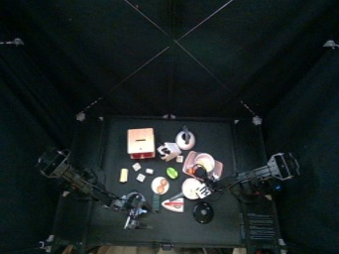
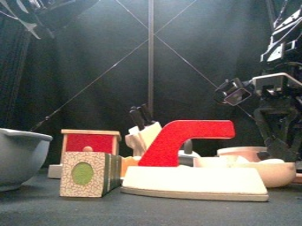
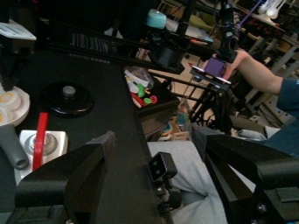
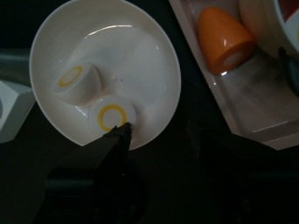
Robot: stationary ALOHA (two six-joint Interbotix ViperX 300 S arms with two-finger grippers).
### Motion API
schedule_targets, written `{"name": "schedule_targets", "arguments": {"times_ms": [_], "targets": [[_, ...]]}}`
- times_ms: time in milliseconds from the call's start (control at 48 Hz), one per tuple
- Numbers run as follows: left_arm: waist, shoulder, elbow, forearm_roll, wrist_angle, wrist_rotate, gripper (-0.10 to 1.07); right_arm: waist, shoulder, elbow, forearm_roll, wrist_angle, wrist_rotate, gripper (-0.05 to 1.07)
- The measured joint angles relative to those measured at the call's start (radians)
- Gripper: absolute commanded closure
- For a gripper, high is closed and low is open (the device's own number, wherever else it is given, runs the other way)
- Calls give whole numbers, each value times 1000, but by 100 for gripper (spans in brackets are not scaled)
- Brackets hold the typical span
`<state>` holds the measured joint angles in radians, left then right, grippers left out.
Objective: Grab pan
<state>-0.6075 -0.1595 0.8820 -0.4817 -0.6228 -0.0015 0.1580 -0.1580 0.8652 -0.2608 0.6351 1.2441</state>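
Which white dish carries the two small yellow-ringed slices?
The white pan with the grey handle carries the two yellow-ringed slices. The rectangular white tray beside it holds an orange rounded piece instead.

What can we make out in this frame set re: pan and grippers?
- Pan: front view shows it at the right, behind the iron; top view shows it by the right gripper.
- Left gripper: its wrist view looks off the table toward a person's hand; pan at the left edge.
- Right gripper: sees the white pan and the tray beside it.
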Motion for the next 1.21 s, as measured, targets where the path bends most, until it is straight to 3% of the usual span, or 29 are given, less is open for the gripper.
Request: {"name": "schedule_targets", "arguments": {"times_ms": [354, 562, 708, 1083, 1208], "targets": [[2, 0, 2, -2, 2, 2, -4, -21, 69, -3, -66, 5, 0, 16], [2, 0, 5, -2, 0, -2, -4, -20, 97, -11, -51, -3, 0, 36], [2, 0, 5, -2, 0, 0, -4, -23, 87, -25, -34, 5, 0, 47], [0, 0, 8, -2, 0, -2, -4, -38, -5, -41, -29, 52, -3, 50], [2, 0, 8, -2, 0, -2, -4, -37, -25, -37, -12, 52, -6, 62]]}}
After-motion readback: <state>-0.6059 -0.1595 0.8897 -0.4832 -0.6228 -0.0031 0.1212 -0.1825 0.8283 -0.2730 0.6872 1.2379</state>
